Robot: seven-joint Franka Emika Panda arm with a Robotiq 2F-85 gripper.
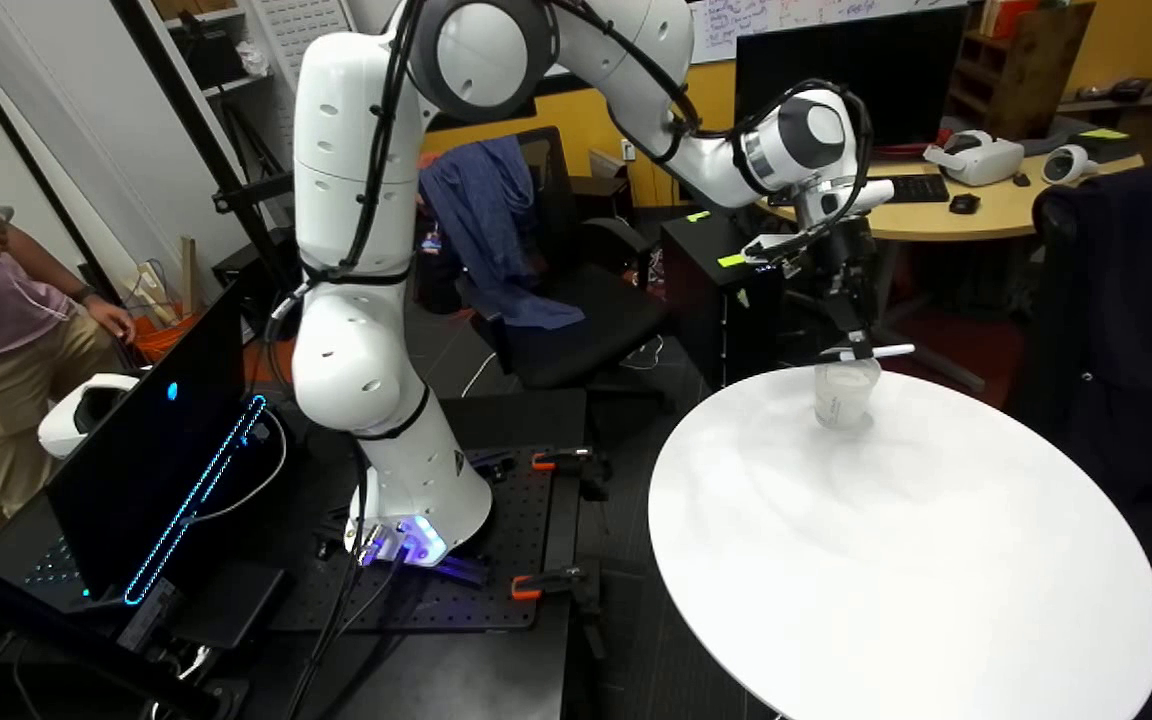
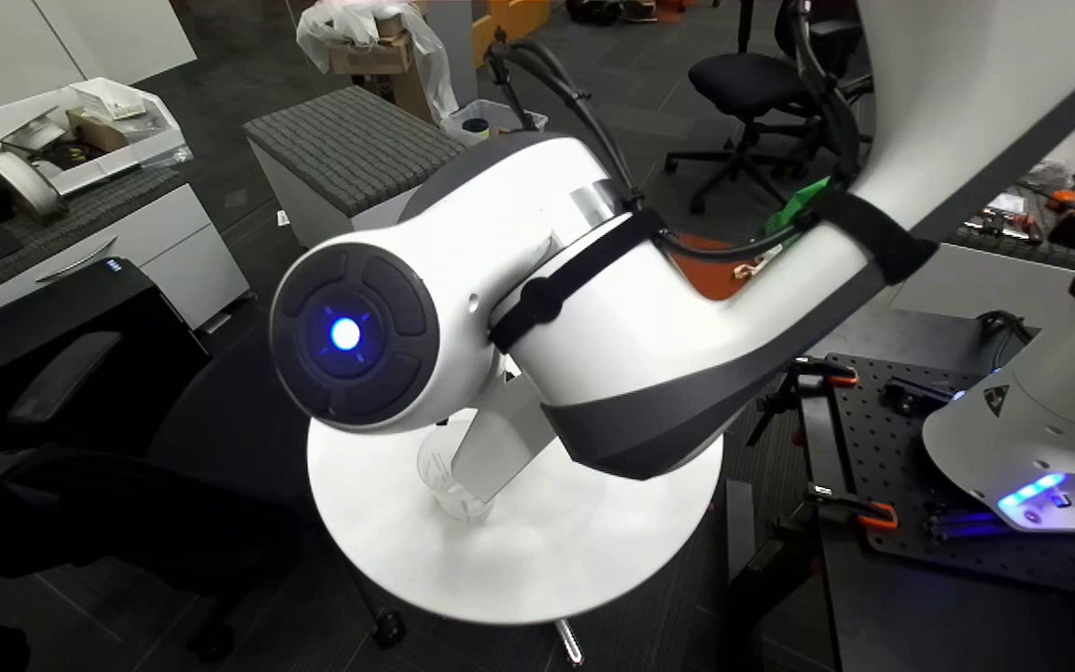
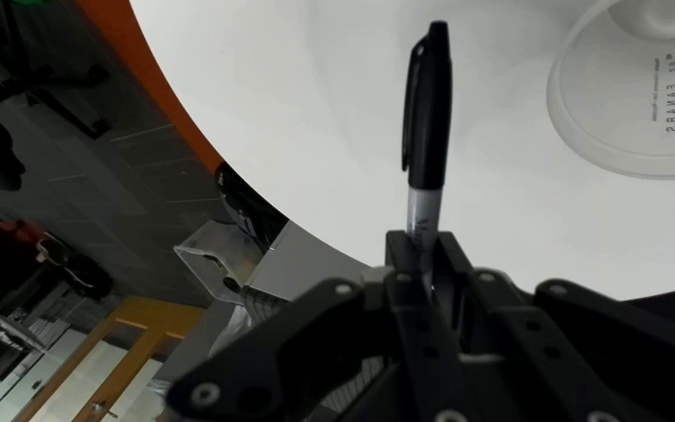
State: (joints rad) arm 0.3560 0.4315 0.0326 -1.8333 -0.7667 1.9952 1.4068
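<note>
In the wrist view, the black two-fingered end effector (image 3: 425,252) rises from the bottom of the frame, clamped on the pale barrel of a slim black-capped marker (image 3: 430,111). The marker lies right of the frame's middle, its long axis running almost straight up the picture, clipped cap toward the top edge. A clear, round plastic cup (image 3: 624,111) with dark printed lettering stands at the upper right, cut off by the frame's edge, mouth toward the camera; the cup lies to the right of the cap in that picture, with a gap between them.

In an exterior view, the marker (image 1: 894,350) shows nearly level, crosswise to the cup's upright axis, and the fingertips appear right at rim height; whether anything touches the rim, I cannot tell. Both sit at the upper right, by the far edge of a round white surface (image 1: 896,560).

The only arm, white with dark grey joints (image 2: 649,327), hides the end effector in an exterior view, where a flat pale plate (image 2: 505,439) partly covers the cup.

Farther off, a blue cloth (image 1: 496,230) hangs over a black office chair (image 1: 586,310), upper middle, and a white headset (image 1: 978,158) rests at the upper right.
</note>
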